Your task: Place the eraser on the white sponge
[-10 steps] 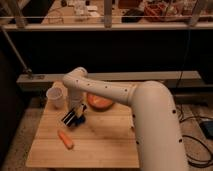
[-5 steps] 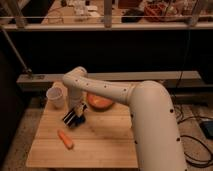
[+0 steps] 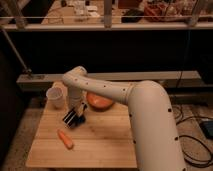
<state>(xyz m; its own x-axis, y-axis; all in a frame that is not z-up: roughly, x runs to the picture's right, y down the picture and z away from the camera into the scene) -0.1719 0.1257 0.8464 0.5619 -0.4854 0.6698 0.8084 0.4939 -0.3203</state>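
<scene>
My gripper [image 3: 74, 116] low over wooden table [image 3: 105, 145], between white cup [image 3: 56, 96] and carrot [image 3: 65, 139]. Orange bowl [image 3: 99, 101] just beside it, toward my arm. Cannot tell if gripper grips or lets go. Cannot pick out eraser; my guess, dark bit right at gripper. No white sponge seen. So which way to carry it: cannot tell.

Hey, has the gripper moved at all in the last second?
No. The gripper is at the same spot over the table, with the same gaps to the cup and the carrot.
</scene>
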